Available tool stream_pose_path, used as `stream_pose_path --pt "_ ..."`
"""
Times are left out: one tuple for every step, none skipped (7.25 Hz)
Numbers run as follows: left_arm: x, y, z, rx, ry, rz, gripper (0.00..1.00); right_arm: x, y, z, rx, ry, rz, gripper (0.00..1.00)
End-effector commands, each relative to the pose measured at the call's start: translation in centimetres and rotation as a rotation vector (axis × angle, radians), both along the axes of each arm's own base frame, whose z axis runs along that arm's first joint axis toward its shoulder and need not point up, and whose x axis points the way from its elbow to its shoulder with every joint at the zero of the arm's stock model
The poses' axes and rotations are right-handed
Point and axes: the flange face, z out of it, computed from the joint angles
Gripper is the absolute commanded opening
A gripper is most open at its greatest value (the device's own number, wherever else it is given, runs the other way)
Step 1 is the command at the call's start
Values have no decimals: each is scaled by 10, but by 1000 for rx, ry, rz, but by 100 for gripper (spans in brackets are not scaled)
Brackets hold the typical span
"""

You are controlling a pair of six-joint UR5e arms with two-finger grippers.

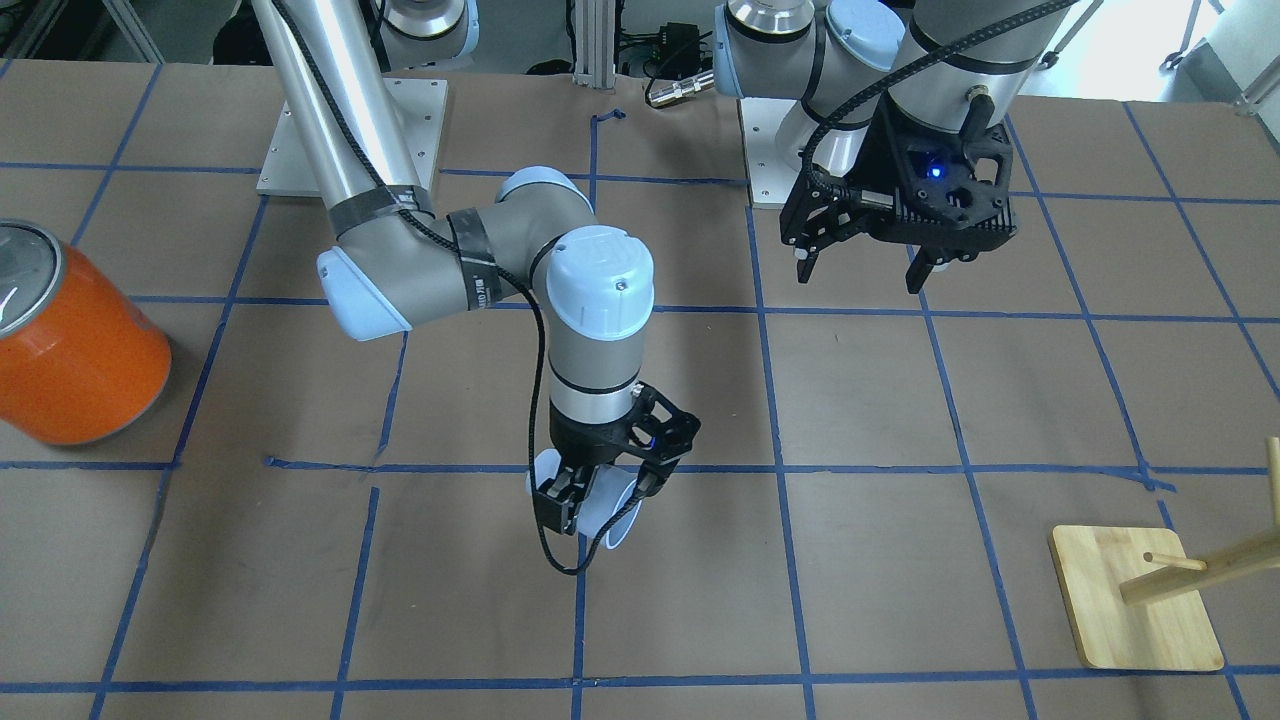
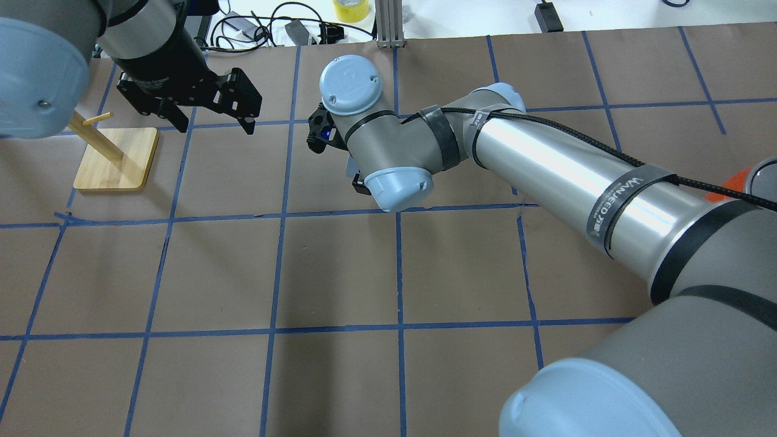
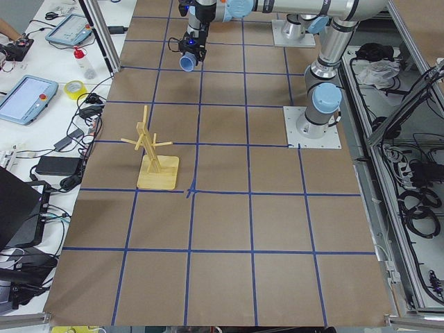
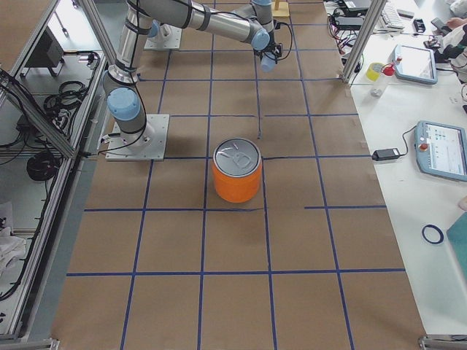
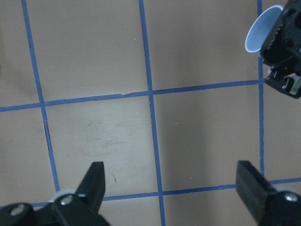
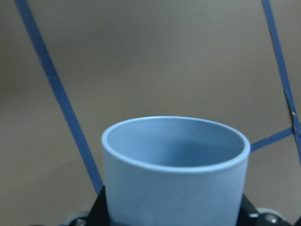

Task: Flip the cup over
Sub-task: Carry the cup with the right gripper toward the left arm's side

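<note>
The pale blue cup [image 1: 612, 512] is held between the fingers of my right gripper [image 1: 600, 495], near the middle of the table. It is tipped onto its side, low over the brown paper, with its open mouth toward the wrist camera. The right wrist view shows its rim and darker inside close up [image 6: 174, 174]. The cup also shows at the top right of the left wrist view [image 5: 262, 33]. My left gripper [image 1: 860, 278] hangs open and empty above the table, apart from the cup; its open fingers frame bare paper [image 5: 170, 172]. In the overhead view the right wrist hides the cup.
A large orange can [image 1: 75, 340] with a silver top stands on my right side of the table. A wooden peg rack [image 1: 1135, 610] on a square base stands on my left side, near the left gripper [image 2: 215, 124]. Blue tape lines grid the paper.
</note>
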Motion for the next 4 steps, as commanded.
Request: stream_pose_path --pt "0 -1 0 -1 1 1 100 21 17 -4 14 65 317 30" --pt "-1 -1 0 -1 1 -1 100 23 19 -4 16 85 410 30" --pt "0 -2 1 -2 1 1 100 23 18 -7 21 105 494 31" --pt "0 -1 0 -1 1 1 100 24 18 -13 31 113 517 31"
